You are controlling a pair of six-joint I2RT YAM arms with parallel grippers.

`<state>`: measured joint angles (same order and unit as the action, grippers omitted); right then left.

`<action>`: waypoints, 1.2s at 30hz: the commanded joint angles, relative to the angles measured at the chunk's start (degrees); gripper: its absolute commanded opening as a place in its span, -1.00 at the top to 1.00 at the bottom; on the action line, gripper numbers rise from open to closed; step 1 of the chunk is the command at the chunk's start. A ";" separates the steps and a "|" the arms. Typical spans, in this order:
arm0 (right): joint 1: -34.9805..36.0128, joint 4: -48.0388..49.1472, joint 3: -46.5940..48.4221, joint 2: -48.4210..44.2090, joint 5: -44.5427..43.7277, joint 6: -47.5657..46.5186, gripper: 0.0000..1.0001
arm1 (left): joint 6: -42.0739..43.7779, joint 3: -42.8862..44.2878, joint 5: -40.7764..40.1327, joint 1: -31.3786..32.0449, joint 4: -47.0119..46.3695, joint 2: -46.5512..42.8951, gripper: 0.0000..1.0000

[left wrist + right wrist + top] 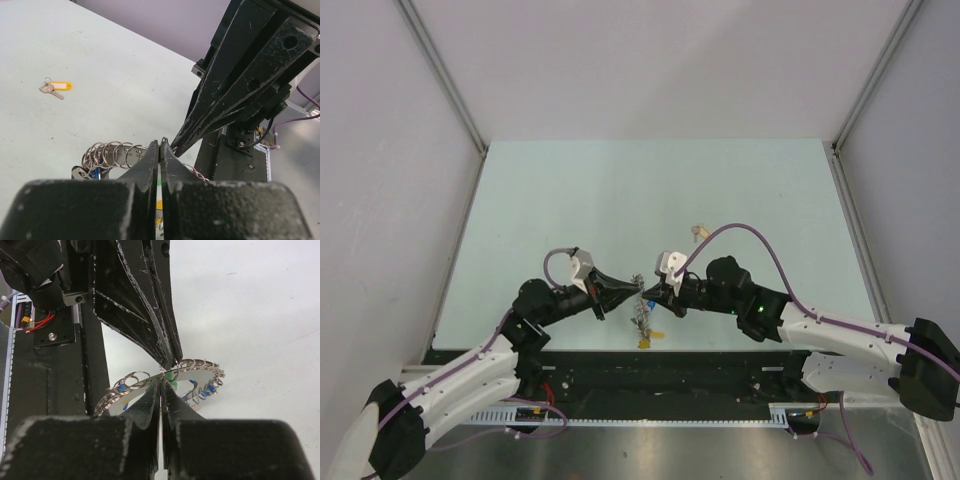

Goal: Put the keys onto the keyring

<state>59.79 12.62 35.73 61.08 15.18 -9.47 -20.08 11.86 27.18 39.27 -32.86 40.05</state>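
The keyring (pixel 640 318) is a wire ring strung with many small split rings and grey keys, held above the table's near edge between both grippers. My left gripper (pixel 636 287) is shut, its tips pinching the ring's wire (pixel 161 144). My right gripper (pixel 651 289) is shut on the ring at the same spot (pixel 161 382), tip to tip with the left fingers (pixel 150 325). A green key head (pixel 173 384) shows just behind that pinch point. The silver key with a yellow-orange tag (pixel 56 87) lies alone on the table, and it also shows in the top view (pixel 698 232).
The pale green table (pixel 650 190) stands between grey walls. A yellow-headed key (pixel 646 342) of the bundle hangs lowest, near the table's front edge. The right gripper's fingers (pixel 235 90) fill the right of the left wrist view. Arm bases and cables lie along the near edge.
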 commanded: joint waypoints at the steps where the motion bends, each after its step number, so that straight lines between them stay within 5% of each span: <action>1: -0.55 2.41 -0.04 -0.43 3.80 0.77 1.00 | -0.67 -1.04 -3.36 0.02 -7.83 -2.52 0.86; 5: -0.73 0.92 0.13 -0.17 4.33 -0.28 1.00 | 0.56 -1.14 -4.59 0.02 -4.15 -5.42 0.55; 13: -1.08 -3.47 1.71 -0.17 4.86 -3.61 1.00 | 7.23 5.27 -5.47 -0.07 12.54 -7.89 0.27; 25: -1.69 -7.96 2.77 -0.35 5.39 -6.43 1.00 | 42.36 33.30 10.52 -0.77 57.63 6.78 -0.22; 36: -1.69 -8.67 3.21 -0.61 5.30 -6.78 1.00 | 56.98 38.77 17.64 -0.51 64.94 21.11 -0.01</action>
<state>58.11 4.45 36.45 61.47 19.99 -15.38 28.77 47.16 39.00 38.81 28.34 59.24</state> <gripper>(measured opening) 0.009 0.523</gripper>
